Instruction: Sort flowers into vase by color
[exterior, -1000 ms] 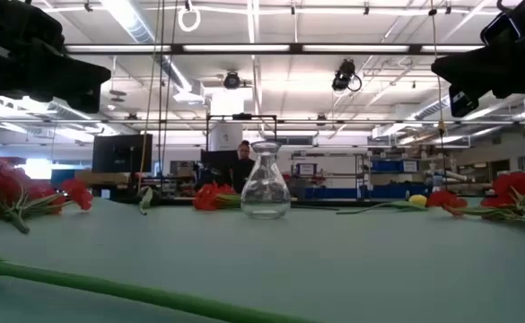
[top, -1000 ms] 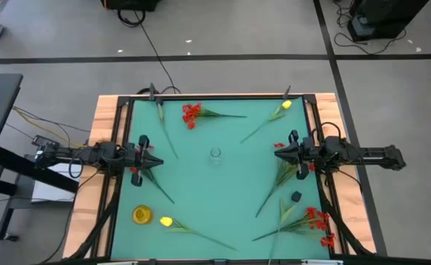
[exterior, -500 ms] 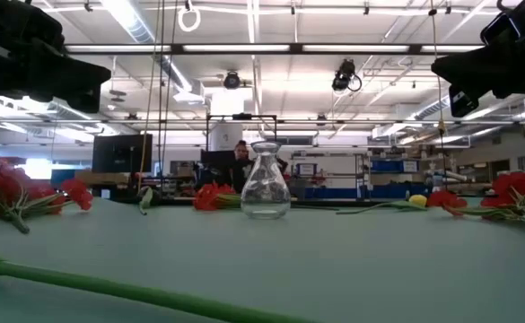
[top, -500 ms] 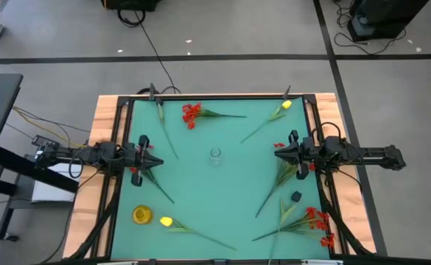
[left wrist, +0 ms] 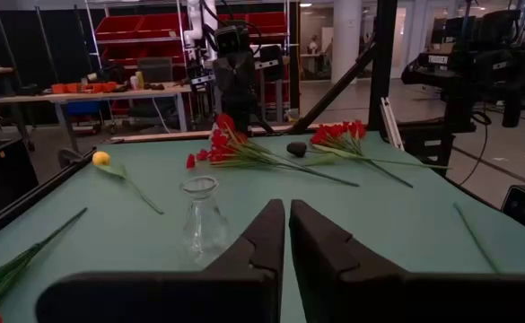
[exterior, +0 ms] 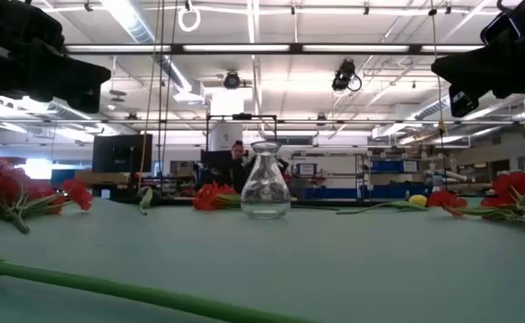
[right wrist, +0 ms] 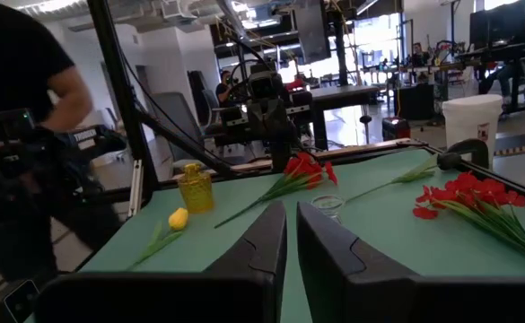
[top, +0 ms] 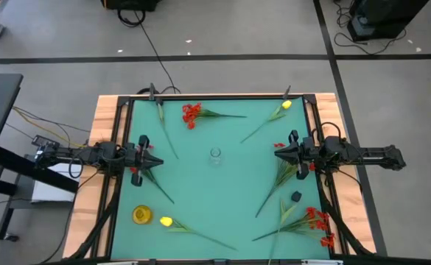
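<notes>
A clear glass vase stands upright mid-table, also seen in the low view. A small yellow vase stands near the left near corner. Red sprigs and yellow sprigs lie flat around the table. My left gripper hovers shut at the left edge, over a sprig. My right gripper hovers shut at the right edge, above a leafy sprig. Both point at the clear vase.
A small dark object lies near the right edge. A long green stem crosses the near foreground of the low view. A raised black frame borders the green table. A person stands beyond the near side.
</notes>
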`<action>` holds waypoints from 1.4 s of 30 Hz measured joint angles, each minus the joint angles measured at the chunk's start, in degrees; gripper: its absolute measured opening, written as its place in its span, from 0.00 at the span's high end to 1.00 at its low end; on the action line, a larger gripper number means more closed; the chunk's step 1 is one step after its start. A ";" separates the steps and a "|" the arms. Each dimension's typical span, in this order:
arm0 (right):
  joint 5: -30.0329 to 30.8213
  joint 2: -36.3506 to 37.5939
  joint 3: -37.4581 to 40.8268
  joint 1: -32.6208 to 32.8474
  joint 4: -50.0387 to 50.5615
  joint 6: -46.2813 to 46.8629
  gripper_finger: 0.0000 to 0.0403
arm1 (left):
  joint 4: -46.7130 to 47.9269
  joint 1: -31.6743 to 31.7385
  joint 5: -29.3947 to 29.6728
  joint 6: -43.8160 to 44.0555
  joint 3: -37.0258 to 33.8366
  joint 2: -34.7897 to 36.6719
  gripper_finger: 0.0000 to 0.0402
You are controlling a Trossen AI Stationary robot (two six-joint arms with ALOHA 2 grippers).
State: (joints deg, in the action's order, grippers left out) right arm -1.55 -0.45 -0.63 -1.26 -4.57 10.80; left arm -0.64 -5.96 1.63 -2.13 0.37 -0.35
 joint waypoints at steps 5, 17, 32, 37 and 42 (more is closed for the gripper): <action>0.00 -0.02 0.01 -0.02 0.00 0.01 0.90 | 0.01 -0.02 -0.02 0.02 0.01 0.01 0.93; -0.01 0.00 0.00 -0.02 0.00 0.00 0.90 | 0.01 -0.02 0.00 0.00 -0.01 0.01 0.93; 0.00 0.00 0.00 -0.02 0.00 -0.01 0.90 | -1.23 0.02 3.23 0.00 0.01 -0.01 0.93; -0.01 0.00 0.01 -0.01 0.02 0.00 0.90 | -1.23 0.02 3.21 0.00 0.01 -0.01 0.93; 0.00 0.00 0.00 -0.01 -0.05 0.00 0.90 | -1.26 0.02 3.21 0.00 0.01 -0.01 0.93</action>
State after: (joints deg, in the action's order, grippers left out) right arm -1.55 -0.45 -0.63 -1.27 -4.62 10.80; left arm -1.89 -5.93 4.84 -2.13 0.38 -0.36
